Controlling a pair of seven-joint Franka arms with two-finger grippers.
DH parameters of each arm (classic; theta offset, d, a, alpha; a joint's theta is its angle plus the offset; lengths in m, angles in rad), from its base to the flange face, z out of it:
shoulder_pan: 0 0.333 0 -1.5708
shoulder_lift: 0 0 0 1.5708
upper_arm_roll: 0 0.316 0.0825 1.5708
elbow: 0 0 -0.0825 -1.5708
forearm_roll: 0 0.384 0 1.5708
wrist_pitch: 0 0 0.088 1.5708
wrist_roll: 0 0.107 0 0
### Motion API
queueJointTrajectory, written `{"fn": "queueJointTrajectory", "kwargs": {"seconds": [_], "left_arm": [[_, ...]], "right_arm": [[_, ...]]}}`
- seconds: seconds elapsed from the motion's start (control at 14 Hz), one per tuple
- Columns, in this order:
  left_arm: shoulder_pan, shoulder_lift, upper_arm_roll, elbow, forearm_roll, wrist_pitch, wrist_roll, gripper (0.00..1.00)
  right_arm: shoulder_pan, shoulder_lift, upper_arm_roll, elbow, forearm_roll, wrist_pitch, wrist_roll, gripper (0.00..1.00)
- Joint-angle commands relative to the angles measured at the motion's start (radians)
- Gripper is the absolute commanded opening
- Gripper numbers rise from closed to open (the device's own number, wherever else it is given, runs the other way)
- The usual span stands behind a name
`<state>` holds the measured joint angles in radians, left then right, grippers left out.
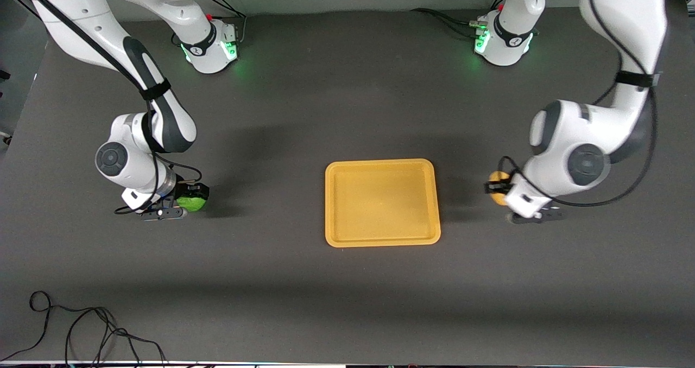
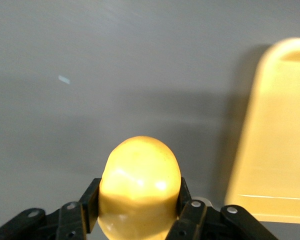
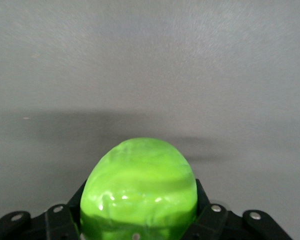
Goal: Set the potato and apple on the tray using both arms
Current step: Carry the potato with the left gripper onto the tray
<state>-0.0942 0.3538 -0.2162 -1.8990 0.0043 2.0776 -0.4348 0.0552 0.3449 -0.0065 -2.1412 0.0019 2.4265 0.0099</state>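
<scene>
The left gripper (image 1: 497,186) is pinched on the small lumpy yellow-orange toy potato (image 1: 495,183), its black fingers (image 2: 189,212) pressed against both flanks; the potato is carried over bare table toward the left arm's end, just beside the flat rectangular yellow-orange plastic tray (image 1: 381,202). The white jointed left arm (image 1: 575,156) is seen bent sharply at the elbow, its wrist turned toward the tray. The right gripper (image 1: 195,197) is clamped on the small round bright green apple (image 1: 193,201), held over the table toward the right arm's end, well apart from the tray. The white right arm (image 1: 146,140) is folded downward, its wrist housing hanging above the apple. The dark grey table surface (image 1: 347,303) is seen in full only from the front view, along with a loose black cable (image 1: 81,330) lying nearest the front camera. In the left wrist view the potato (image 2: 140,187) is shown between the finger pads with one rounded corner of the tray (image 2: 275,140) alongside; in the right wrist view the apple (image 3: 139,195) is shown gripped by its fingers (image 3: 205,212), with only bare table around it.
</scene>
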Motion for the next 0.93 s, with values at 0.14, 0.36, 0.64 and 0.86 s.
{"fn": "queueJointTrajectory", "kwargs": {"seconds": [0.14,0.36,0.64,0.86], "left_arm": [[-0.212,0.074,0.012,0.058,0.005,0.045,-0.295,0.27],[-0.272,0.174,0.012,0.118,0.055,0.100,-0.399,0.29],[-0.289,0.243,0.014,0.143,0.118,0.151,-0.464,0.33],[-0.289,0.275,0.015,0.170,0.118,0.151,-0.464,0.51]], "right_arm": [[0.012,-0.069,-0.003,0.141,-0.010,-0.248,0.028,0.32],[0.018,-0.069,0.005,0.219,0.000,-0.337,0.035,0.32],[0.122,-0.066,0.002,0.293,0.001,-0.388,0.139,0.31],[0.192,-0.057,0.003,0.320,0.001,-0.403,0.235,0.31]]}}
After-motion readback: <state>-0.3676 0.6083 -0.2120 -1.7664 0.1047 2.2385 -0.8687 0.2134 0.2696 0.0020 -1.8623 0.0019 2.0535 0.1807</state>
